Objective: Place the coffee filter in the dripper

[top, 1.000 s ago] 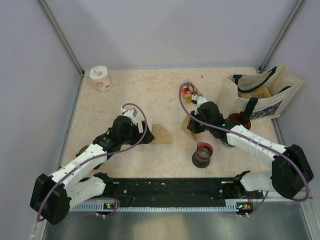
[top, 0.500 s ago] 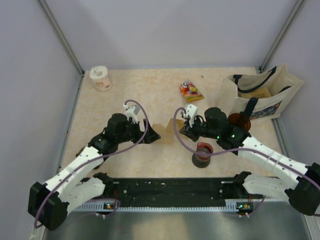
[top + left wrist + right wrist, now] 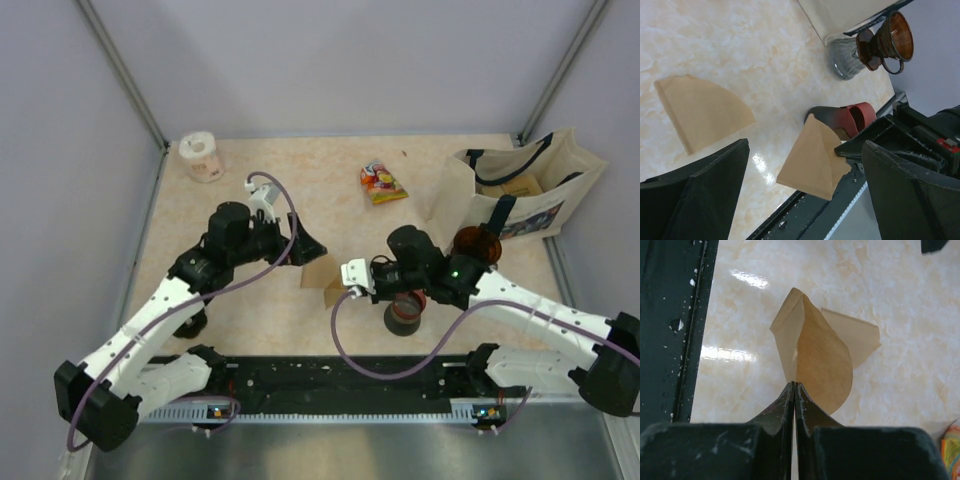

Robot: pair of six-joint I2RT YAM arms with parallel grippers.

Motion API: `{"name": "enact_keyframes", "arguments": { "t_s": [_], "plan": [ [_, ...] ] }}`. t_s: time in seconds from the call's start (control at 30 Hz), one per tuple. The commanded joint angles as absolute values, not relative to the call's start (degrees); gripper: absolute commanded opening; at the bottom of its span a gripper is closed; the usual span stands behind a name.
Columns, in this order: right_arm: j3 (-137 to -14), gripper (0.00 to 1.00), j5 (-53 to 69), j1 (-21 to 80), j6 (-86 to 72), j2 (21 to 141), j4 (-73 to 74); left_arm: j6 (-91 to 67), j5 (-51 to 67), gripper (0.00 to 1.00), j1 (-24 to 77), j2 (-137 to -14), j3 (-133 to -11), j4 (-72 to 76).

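Right gripper point(image 3: 793, 385) pinched shut on folded coffee filter point(image 3: 812, 352), held off tabletop point(image 3: 765, 50). Left gripper point(image 3: 308, 248) spread wide, empty, near second filter point(image 3: 700, 112) lying flat.

A folded filter point(image 3: 812, 360) and a flat filter point(image 3: 700, 112) show tan against a surface point(image 3: 260, 190) marbled in cream and peach. The dripper point(image 3: 892, 42) is translucent reddish-brown, the cup point(image 3: 404, 312) black with a red rim. White arms point(image 3: 150, 330) carry purple cables point(image 3: 334, 330).
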State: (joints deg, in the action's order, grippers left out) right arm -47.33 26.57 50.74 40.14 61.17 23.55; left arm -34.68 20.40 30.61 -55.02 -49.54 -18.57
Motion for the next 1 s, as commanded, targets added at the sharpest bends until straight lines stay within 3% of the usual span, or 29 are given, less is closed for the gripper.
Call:
{"name": "enact_keyframes", "arguments": {
  "t_s": [0.0, 0.47, 0.67, 0.87, 0.97],
  "plan": [
    [-54.9, 0.00, 25.1, 54.1, 49.5, 65.9, 28.4, -33.4, 27.4, 0.99, 30.6, -60.6, -52.6, -19.4],
    [-62.8, 0.00, 14.0, 61.2, 55.4, 73.1, 34.0, -30.2, 29.0, 0.97, 31.9, -70.2, -51.8, -21.7],
    [-64.3, 0.00, 10.5, 62.5, 56.4, 74.0, 34.2, -28.6, 33.7, 0.86, 33.0, -73.9, -51.7, -21.7],
    [-64.7, 0.00, 10.4, 63.7, 57.7, 73.7, 35.2, -28.0, 30.8, 0.76, 33.7, -75.6, -53.0, -23.6],
    [-64.8, 0.00, 10.2, 64.2, 57.9, 73.8, 35.2, -27.4, 32.2, 0.55, 34.3, -76.2, -53.3, -23.1]
  ]
}}
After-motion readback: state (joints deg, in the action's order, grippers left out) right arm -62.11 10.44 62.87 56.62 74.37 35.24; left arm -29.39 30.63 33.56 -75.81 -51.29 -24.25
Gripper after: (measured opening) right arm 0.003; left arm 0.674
